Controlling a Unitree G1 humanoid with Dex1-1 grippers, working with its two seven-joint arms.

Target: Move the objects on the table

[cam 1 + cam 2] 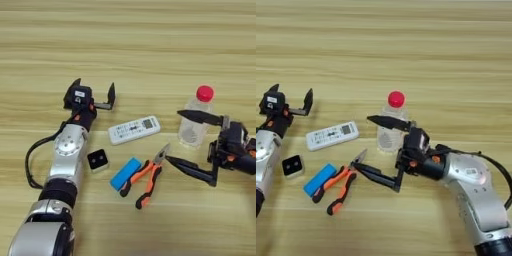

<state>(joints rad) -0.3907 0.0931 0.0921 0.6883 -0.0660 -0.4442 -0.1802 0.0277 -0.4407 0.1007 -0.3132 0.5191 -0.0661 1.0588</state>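
Desk (150, 40): light-yellow wood with the plank grain running across; the far half is bare, and all items are grouped in the near half within reach of both arms. Remote control (134, 130): white, lying flat at the centre of the group with its display end toward 3 o'clock. Bottle (195, 122): clear plastic with a red cap, standing upright at 3 o'clock of the remote. Pliers (146, 181): orange-black handles, lying flat at 6 o'clock of the remote with the nose pointing toward 1 o'clock. Blue block (125, 173): flat, just beside the pliers at their 9 o'clock. Black cube (98, 160): small, on a pale base, at 9 o'clock of the block and close against the left forearm. Left gripper (94, 93): at 10 o'clock of the remote, fingers released and spread, grasping nothing; likely parked or set for the remote. Right gripper (376, 146): at 3 o'clock of the pliers, long fingers released and wide, upper one crossing in front of the bottle, lower one near the pliers' nose; the wide spread suggests an approach to the bottle, though contact cannot be told.
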